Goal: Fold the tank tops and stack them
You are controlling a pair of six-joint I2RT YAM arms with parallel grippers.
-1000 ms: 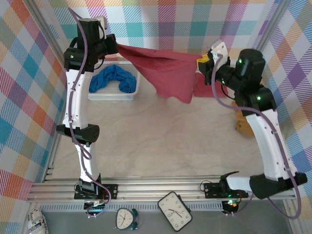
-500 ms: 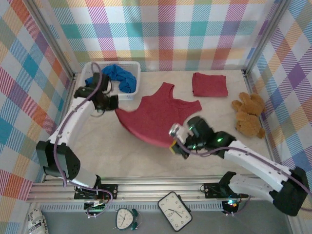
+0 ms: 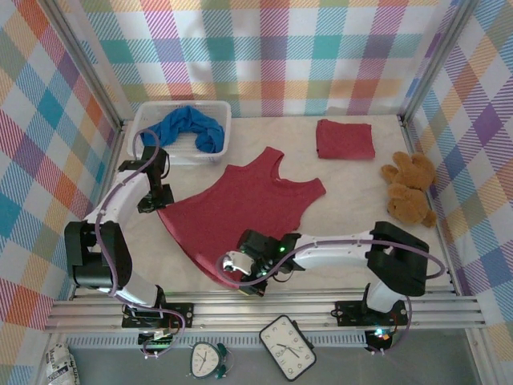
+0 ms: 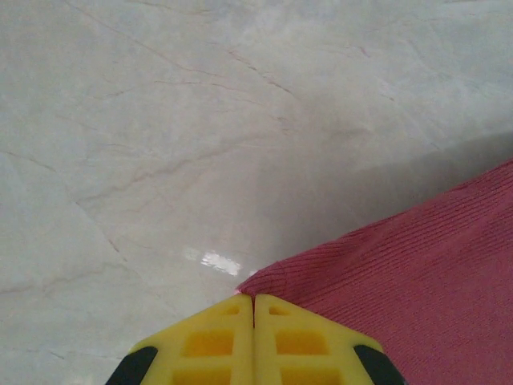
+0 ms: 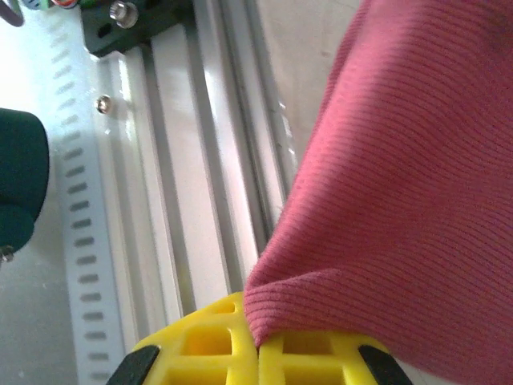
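As seen from above, a dark red tank top (image 3: 240, 204) lies spread just in front of the white mesh basket (image 3: 200, 158), with the left gripper (image 3: 155, 200) and right gripper (image 3: 239, 269) each shut on a hem corner. From the left wrist, yellow fingers (image 4: 208, 341) press together on the corner, so pull the hem taut before release. From the right wrist, fingers (image 5: 200, 345) clamp a bunched fold perhaps overhanging the metal rail (image 5: 208, 160); draw it toward the basket first.

Bare table (image 3: 353, 200) lies open between the spread red tank top (image 3: 240, 204) and teddy bear (image 3: 409, 191); basket (image 3: 225, 136) blocks far-left corner.
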